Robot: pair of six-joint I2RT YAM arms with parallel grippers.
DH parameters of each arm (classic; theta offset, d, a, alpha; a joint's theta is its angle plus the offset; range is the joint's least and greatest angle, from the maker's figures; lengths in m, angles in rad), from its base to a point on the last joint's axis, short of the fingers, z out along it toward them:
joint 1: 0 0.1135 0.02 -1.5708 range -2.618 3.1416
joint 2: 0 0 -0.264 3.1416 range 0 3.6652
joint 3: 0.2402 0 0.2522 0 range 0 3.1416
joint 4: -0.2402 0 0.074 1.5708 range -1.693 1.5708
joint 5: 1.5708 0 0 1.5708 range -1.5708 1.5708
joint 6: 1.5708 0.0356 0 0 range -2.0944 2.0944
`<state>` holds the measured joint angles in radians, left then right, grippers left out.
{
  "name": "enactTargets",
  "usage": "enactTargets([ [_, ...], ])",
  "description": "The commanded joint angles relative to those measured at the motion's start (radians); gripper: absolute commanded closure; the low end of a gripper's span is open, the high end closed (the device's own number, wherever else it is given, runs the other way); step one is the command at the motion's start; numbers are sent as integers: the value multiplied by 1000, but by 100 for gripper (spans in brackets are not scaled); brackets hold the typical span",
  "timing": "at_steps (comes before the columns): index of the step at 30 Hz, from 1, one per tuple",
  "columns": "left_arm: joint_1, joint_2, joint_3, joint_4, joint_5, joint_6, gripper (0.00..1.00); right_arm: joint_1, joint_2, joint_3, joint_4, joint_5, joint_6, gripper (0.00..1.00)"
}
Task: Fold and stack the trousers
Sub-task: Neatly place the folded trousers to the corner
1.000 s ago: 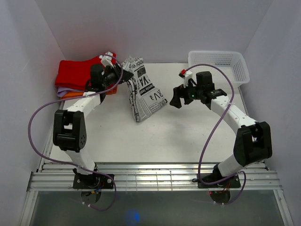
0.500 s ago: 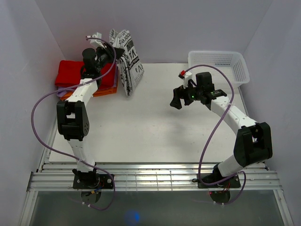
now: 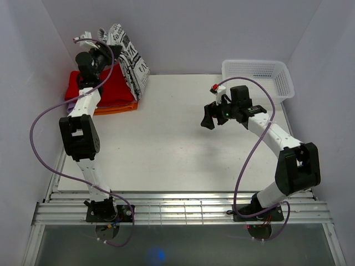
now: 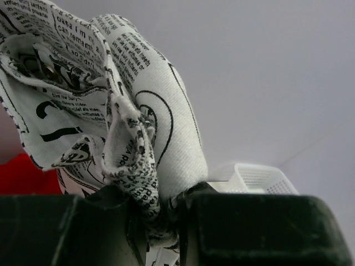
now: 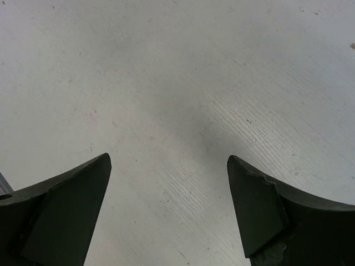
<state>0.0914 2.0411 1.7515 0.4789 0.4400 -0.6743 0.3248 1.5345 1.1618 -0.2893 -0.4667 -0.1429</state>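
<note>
The trousers (image 3: 130, 62), white with black newspaper print, hang folded in the air at the back left, their lower end over the right part of the red cloth (image 3: 111, 88). My left gripper (image 3: 106, 51) is raised high and shut on their bunched top edge. In the left wrist view the fabric (image 4: 138, 111) is pinched between the two dark fingers of the left gripper (image 4: 161, 216). My right gripper (image 3: 208, 117) hovers open over bare table right of centre. The right wrist view shows only tabletop between the spread fingers of the right gripper (image 5: 169, 166).
The red cloth lies on an orange cloth (image 3: 113, 108) as a stack in the back left corner. A white mesh basket (image 3: 258, 75) stands at the back right, also showing as the basket (image 4: 255, 177) in the left wrist view. Walls close in on three sides.
My left arm has carried the trousers from the table's middle up and to the left, to above the red stack. The right arm has hardly moved.
</note>
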Motion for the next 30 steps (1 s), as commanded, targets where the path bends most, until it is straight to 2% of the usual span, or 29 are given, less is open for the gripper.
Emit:
enactTargets([
  [1,25,-62,80,164,-29,-47,100,-3,9,4,2,-3,-17,10],
  [10,94,-62,63,196,-46,-108,100,-3,29,16,-7,-15,-6,10],
  [22,209,-114,-211,285,-17,-64,100,-3,39,22,-30,-21,-14,10],
  [30,272,-108,-359,316,-61,53,100,-3,61,36,-51,-26,-18,10],
])
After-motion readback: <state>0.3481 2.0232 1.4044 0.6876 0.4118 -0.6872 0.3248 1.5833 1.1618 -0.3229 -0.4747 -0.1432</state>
